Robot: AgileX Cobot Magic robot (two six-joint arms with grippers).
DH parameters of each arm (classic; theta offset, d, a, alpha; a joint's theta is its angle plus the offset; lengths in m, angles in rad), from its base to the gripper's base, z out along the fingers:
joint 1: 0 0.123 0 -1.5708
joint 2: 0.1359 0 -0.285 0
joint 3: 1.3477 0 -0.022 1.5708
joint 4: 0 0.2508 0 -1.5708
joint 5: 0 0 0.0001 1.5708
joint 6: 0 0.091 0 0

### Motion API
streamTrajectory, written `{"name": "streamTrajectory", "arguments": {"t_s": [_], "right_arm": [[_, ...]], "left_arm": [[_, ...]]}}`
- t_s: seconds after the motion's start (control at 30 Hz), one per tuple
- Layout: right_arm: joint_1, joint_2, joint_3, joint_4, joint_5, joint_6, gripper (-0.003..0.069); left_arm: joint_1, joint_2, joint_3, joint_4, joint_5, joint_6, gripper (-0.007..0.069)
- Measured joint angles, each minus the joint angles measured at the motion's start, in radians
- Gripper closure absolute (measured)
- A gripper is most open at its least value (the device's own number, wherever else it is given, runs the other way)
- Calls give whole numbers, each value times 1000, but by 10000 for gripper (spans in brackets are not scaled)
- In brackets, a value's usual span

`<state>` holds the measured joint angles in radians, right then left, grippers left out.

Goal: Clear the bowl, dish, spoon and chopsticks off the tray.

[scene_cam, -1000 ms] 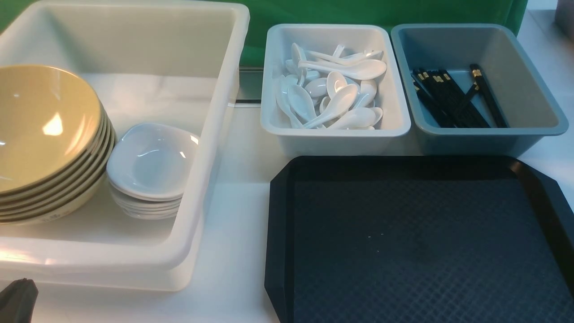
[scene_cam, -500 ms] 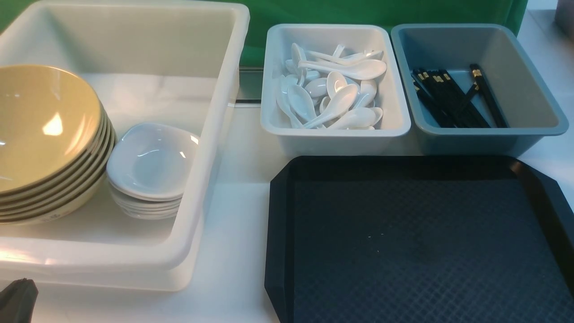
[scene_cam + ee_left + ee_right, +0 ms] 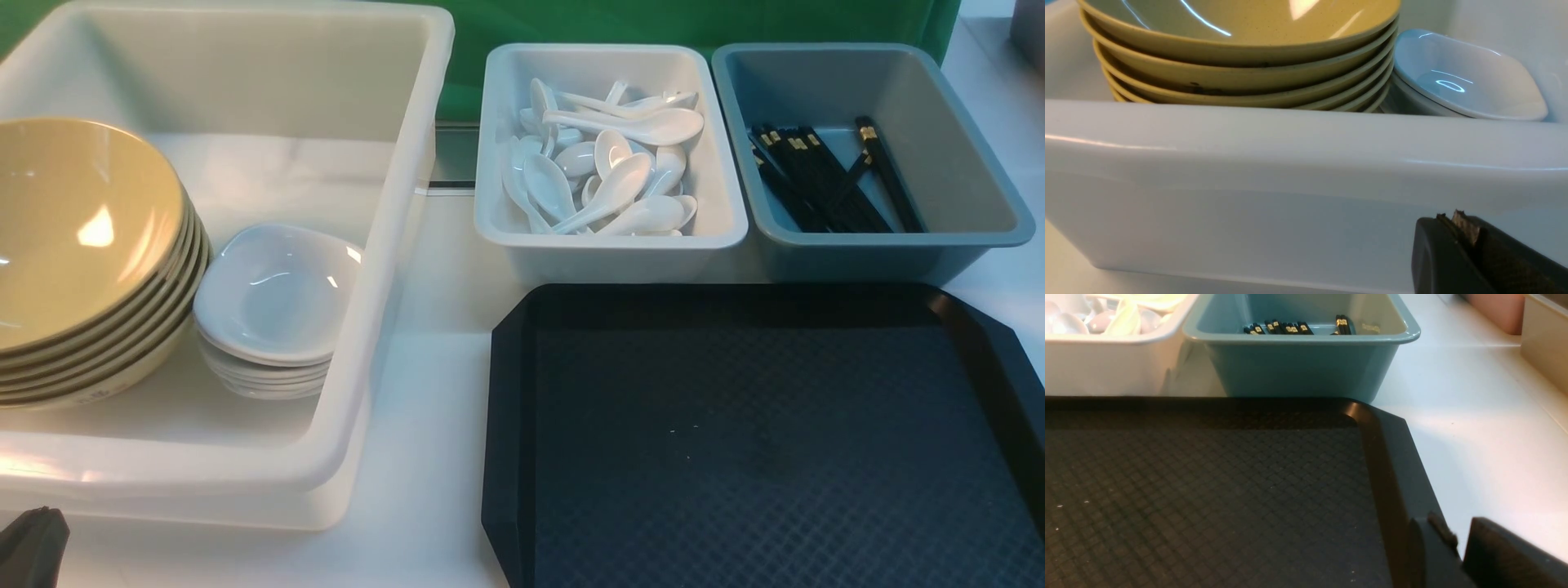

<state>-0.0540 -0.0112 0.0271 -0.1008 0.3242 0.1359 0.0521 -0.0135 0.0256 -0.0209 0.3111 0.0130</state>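
R fingers (image 3: 1457, 555): wrist cam only.

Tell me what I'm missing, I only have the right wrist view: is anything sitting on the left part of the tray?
Observer: No. In the front view the tray is bare as far as it shows, with no bowl, dish, spoon or chopsticks on it.
Operator: Where are the bowls?
Observer: A stack of tan bowls sits in a large white tub to the left of the tray, with a stack of white dishes right beside it.
Operator: And the left end effector?
Observer: It is shut and holds nothing, low outside the tub's near wall.
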Motion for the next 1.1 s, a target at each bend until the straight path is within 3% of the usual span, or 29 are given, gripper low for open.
{"name": "streamTrajectory", "arguments": {"t_s": [1.1], "right_arm": [[0,0,0,0,0,0,445]], "left_arm": [[0,0,0,-1,0,-2,636]]}}
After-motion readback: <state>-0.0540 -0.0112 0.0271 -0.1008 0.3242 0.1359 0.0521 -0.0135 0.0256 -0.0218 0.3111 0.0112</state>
